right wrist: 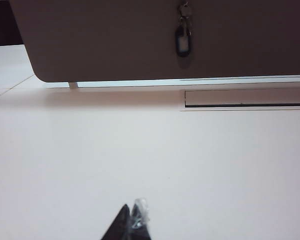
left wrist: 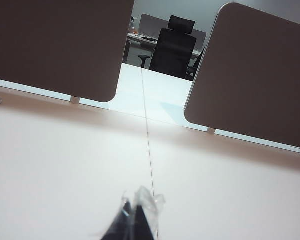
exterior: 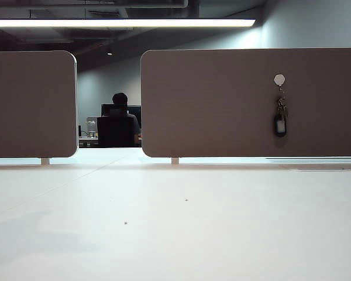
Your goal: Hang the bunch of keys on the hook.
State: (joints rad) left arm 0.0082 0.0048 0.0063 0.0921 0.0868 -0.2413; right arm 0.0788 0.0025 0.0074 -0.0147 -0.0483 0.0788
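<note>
The bunch of keys (exterior: 280, 119) hangs from the small pale hexagonal hook (exterior: 279, 79) on the right brown partition panel (exterior: 222, 99); its black fob with a pale face dangles lowest. The right wrist view shows the same keys (right wrist: 183, 36) hanging on the panel, with the hook cut off by the frame edge. My right gripper (right wrist: 131, 216) is shut and empty, low over the white table, well back from the keys. In its own view my left gripper (left wrist: 134, 206) is shut on nothing, pointing toward the gap between the two panels. Neither gripper appears in the exterior view.
A second brown panel (exterior: 32, 104) stands at the left, with a gap between the two panels. Behind the gap sits a person (exterior: 121, 111) in a black office chair. A seam (left wrist: 149, 150) runs across the white table (exterior: 175, 222). A long slot (right wrist: 245, 98) lies below the right panel.
</note>
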